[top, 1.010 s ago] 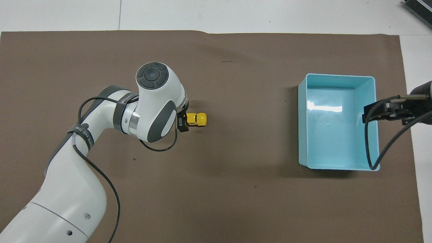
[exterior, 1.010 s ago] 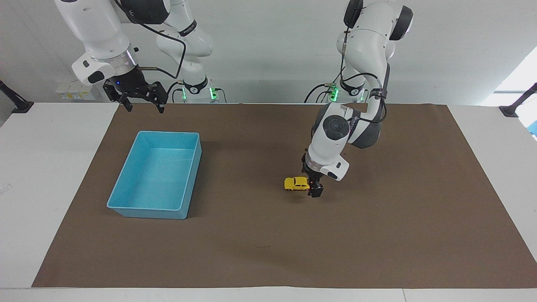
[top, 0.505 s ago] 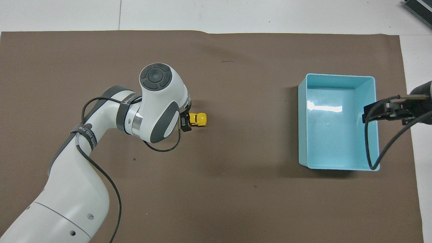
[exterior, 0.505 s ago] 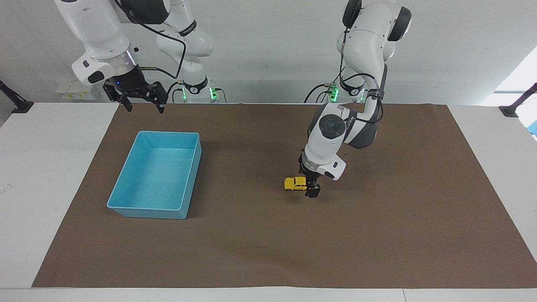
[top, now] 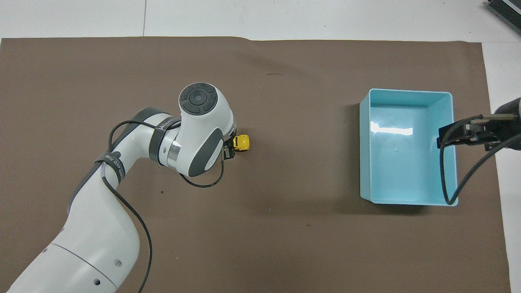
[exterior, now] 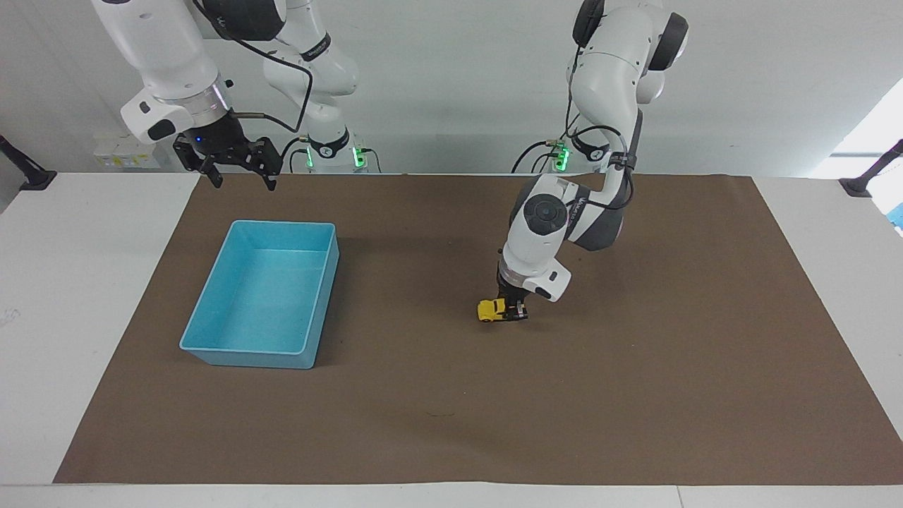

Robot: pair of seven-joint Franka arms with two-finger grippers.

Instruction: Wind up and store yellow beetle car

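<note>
The yellow beetle car (exterior: 488, 309) stands on the brown mat near the middle of the table, also seen as the yellow beetle car (top: 243, 142) from above. My left gripper (exterior: 513, 310) is down at mat level and closing on the car's rear half, which its fingers and wrist hide. Only the car's front end shows. My right gripper (exterior: 243, 171) hangs open and empty in the air, high above the blue tray. In the overhead view the right gripper (top: 464, 134) shows over the tray's rim.
A light blue tray (exterior: 211, 346), empty, sits on the mat toward the right arm's end of the table. The brown mat (exterior: 635, 395) covers most of the white table. A black cable loops from the right gripper over the tray's rim (top: 447, 195).
My left gripper has come down and forward over the car and is closing on it, covering its rear half. The right arm has not moved.
</note>
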